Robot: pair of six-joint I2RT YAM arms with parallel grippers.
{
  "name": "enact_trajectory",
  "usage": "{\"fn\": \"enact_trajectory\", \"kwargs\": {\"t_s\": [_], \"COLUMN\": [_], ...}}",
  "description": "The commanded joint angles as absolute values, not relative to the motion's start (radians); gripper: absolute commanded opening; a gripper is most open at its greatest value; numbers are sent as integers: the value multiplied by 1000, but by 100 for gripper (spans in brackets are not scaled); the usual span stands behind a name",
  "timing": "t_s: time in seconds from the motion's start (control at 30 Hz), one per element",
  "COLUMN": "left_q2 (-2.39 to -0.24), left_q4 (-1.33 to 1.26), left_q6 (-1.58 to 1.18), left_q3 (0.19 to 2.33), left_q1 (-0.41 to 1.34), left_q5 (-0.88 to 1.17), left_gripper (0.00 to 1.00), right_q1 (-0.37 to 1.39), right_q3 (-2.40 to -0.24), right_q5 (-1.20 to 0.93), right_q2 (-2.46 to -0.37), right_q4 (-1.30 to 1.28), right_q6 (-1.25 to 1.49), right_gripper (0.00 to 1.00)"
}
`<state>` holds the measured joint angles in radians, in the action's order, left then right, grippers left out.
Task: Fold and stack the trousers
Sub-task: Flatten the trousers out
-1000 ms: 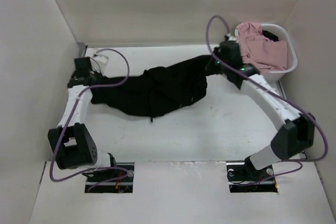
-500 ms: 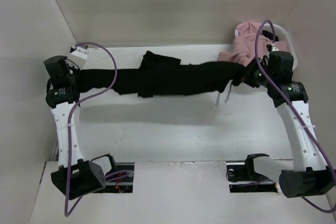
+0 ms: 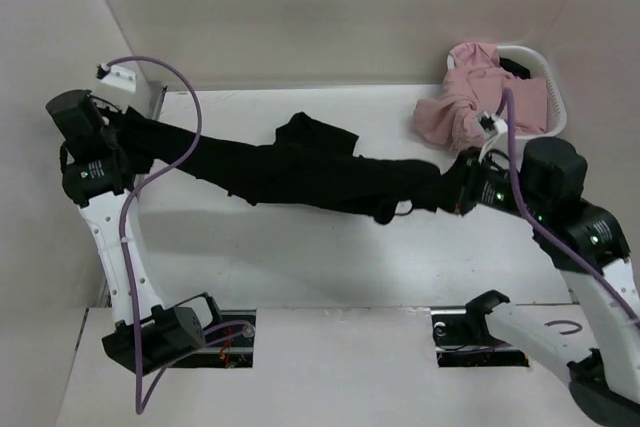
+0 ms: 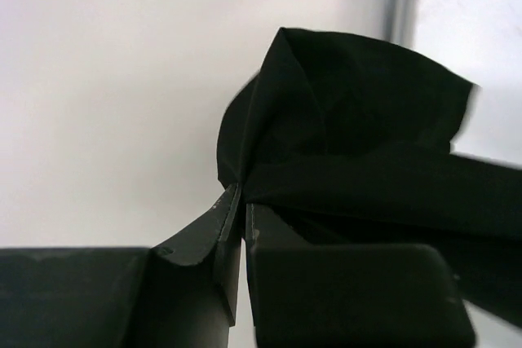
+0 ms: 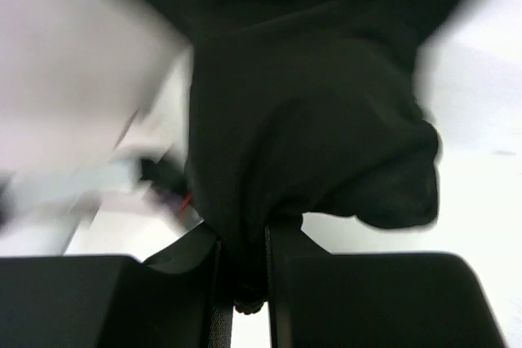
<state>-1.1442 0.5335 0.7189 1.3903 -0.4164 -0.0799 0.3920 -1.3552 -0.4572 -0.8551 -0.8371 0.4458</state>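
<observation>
Black trousers (image 3: 300,169) stretched lengthwise, one end near the basket (image 3: 553,97).
Left gripper (image 4: 242,209) and right gripper (image 5: 243,242) each pinch an end; draw apart evenly to flatten the bunched middle.

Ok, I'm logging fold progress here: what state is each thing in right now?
trousers: unfolded, pulled out lengthwise, bunched mid-length.
left gripper: shut on one end of the trousers.
right gripper: shut on the other end.
laundry basket: upright, partly filled.
pink garment: crumpled, spilling over the laundry basket's rim.
</observation>
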Motion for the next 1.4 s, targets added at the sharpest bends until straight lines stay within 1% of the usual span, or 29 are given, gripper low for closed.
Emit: {"fn": "enact_trajectory", "kwargs": {"t_s": [0.0, 0.13, 0.2, 0.23, 0.27, 0.33, 0.37, 0.4, 0.43, 0.47, 0.57, 0.63, 0.67, 0.73, 0.77, 0.8, 0.83, 0.87, 0.9, 1.03, 1.07, 1.1, 1.13, 1.2, 1.23, 1.3, 1.37], "left_q2": [-1152, -1210, -1247, -1297, -1333, -1393, -1446, -1466, -1511, -1535, -1692, -1752, -1810, -1864, -1870, -1844, -1809, -1777, -1700, -1505, -1409, -1363, -1292, -1260, -1249, -1250, -1272], "left_q4": [373, 259, 200, 171, 169, 178, 202, 216, 248, 265, 324, 333, 344, 363, 374, 377, 371, 373, 383, 461, 545, 611, 759, 881, 935, 931, 849], "left_q6": [660, 597, 560, 534, 526, 517, 531, 540, 561, 572, 595, 592, 598, 609, 607, 601, 600, 603, 610, 640, 652, 658, 658, 632, 597, 551, 500], "left_q3": [1502, 1630, 1699, 1773, 1811, 1853, 1870, 1873, 1875, 1873, 1852, 1853, 1853, 1850, 1838, 1809, 1775, 1751, 1702, 1568, 1495, 1455, 1378, 1297, 1213, 1098, 1001], "left_q1": [-461, -473, -470, -464, -450, -400, -333, -305, -244, -210, -76, -45, -23, 4, 19, 30, 41, 48, 71, 160, 233, 286, 405, 523, 618, 713, 757], "left_q5": [-107, -118, -135, -147, -147, -153, -163, -167, -175, -178, -202, -215, -228, -251, -258, -250, -236, -223, -201, -108, -34, 4, 70, 130, 159, 157, 123], "left_gripper": [2, 2, 2, 2, 2, 2, 2, 2, 2, 3, 4, 6, 11, 25, 38, 51, 62, 69, 72, 75, 77, 77, 77, 76, 75, 77, 81], "right_q1": [574, 783, 849, 878, 878, 806, 686, 632, 540, 491, 287, 225, 181, 153, 154, 168, 172, 173, 171, 134, 114, 102, 67, 39, 33, 31, 36], "right_q3": [-1443, -1508, -1519, -1517, -1511, -1491, -1458, -1447, -1425, -1407, -1320, -1280, -1223, -1154, -1105, -1033, -1004, -961, -906, -772, -738, -724, -703, -695, -698, -715, -735], "right_q5": [-528, -476, -433, -398, -382, -325, -286, -281, -281, -284, -232, -210, -200, -202, -195, -187, -177, -160, -132, -38, -8, 6, 20, 14, 8, 5, 11], "right_q2": [-763, -749, -755, -752, -752, -761, -790, -811, -849, -874, -980, -1002, -1021, -1037, -1042, -1042, -1037, -1026, -1005, -927, -896, -882, -850, -835, -828, -837, -847], "right_q4": [-802, -681, -611, -541, -520, -489, -471, -471, -469, -462, -456, -462, -457, -442, -430, -413, -404, -394, -385, -373, -376, -379, -382, -373, -371, -370, -370], "right_q6": [504, 592, 586, 557, 548, 528, 534, 537, 552, 569, 653, 692, 748, 787, 810, 836, 848, 867, 896, 957, 968, 972, 983, 992, 996, 988, 976], "right_gripper": [2, 2, 2, 3, 3, 3, 3, 4, 2, 2, 0, 0, 0, 0, 2, 7, 10, 13, 13, 13, 10, 10, 9, 9, 9, 9, 9]}}
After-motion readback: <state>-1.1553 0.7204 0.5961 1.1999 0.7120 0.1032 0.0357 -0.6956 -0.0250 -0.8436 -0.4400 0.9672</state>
